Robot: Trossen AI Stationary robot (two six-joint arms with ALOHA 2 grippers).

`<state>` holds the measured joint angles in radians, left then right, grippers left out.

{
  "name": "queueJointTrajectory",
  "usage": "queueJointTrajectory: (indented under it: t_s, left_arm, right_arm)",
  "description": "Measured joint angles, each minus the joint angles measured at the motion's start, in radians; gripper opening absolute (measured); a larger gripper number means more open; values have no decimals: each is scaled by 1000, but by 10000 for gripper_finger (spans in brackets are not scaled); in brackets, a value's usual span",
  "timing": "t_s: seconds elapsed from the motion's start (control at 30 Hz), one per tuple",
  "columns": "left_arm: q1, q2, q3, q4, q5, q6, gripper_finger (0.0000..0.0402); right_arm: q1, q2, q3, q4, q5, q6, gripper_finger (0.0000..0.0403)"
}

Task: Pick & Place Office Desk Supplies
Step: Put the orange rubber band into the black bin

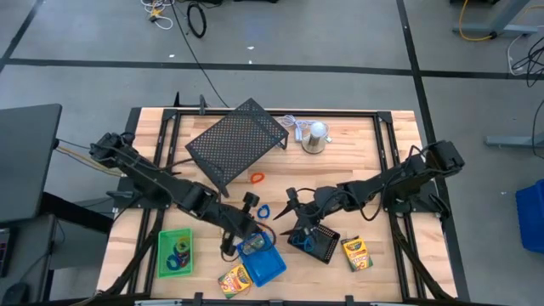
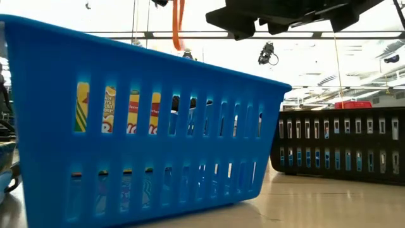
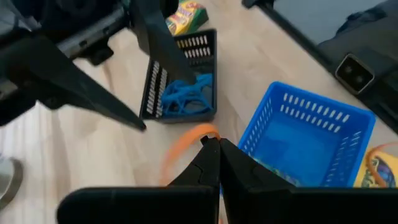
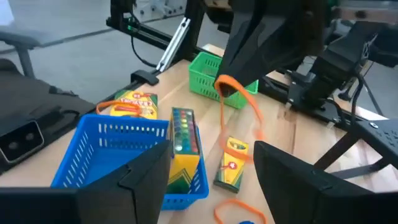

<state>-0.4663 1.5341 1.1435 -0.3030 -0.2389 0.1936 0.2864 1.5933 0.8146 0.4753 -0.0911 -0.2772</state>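
Two claws work close together near the front middle of the wooden worktop (image 1: 357, 161). The left claw (image 3: 214, 148) has its tips pressed together on a thin orange elastic loop (image 3: 186, 146), which hangs from that pinch above the worktop, just beside the blue slotted plastic basket (image 3: 311, 130). In the right wrist view the same loop (image 4: 239, 102) dangles limp and long from the dark fingertips, swaying shape and all — clearly very light, soft and stretchy, with no stiffness of its own. Such a band is best taken as it is here, by a short pinch across the strand; it will likely cling or snag on a fingertip at release, so opening well over the target looks wise.

The right claw (image 4: 211, 165) stands spread wide and holds nothing, its two dark fingers framing the blue basket's corner, where a yellow-green crayon box (image 4: 181, 146) stands upright. A second crayon box (image 4: 230, 163) lies flat on the wood just beside the basket, and another orange loop (image 4: 233, 210) lies on the worktop near it. From above, the right claw hovers near the small black mesh tray (image 1: 319, 242), which holds a tangle of blue loops (image 3: 186, 96).

Farther off sits the green plastic tray (image 1: 174, 252) with loops inside — a likely home for the held band, though the blue basket lies nearer the left claw. The large black mesh rack (image 1: 238, 140) and the silver dome-shaped thing (image 1: 316, 138) stand towards the back.
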Motion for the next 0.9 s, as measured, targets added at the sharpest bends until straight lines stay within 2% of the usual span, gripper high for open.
queueJointTrajectory:
  t_s: [0.13,0.27,0.4,0.9]
  left_arm:
    - [28,18,1,38,51,15,1]
    - [48,30,1,58,97,37,1]
    - [61,44,-1,77,112,56,1]
    - [98,51,1,159,163,121,1]
  right_arm:
    - [-15,7,0,23,-1,-4,238]
    - [-33,7,0,38,-46,5,238]
    - [-45,12,0,39,-86,10,238]
    - [-45,24,1,61,-122,18,238]
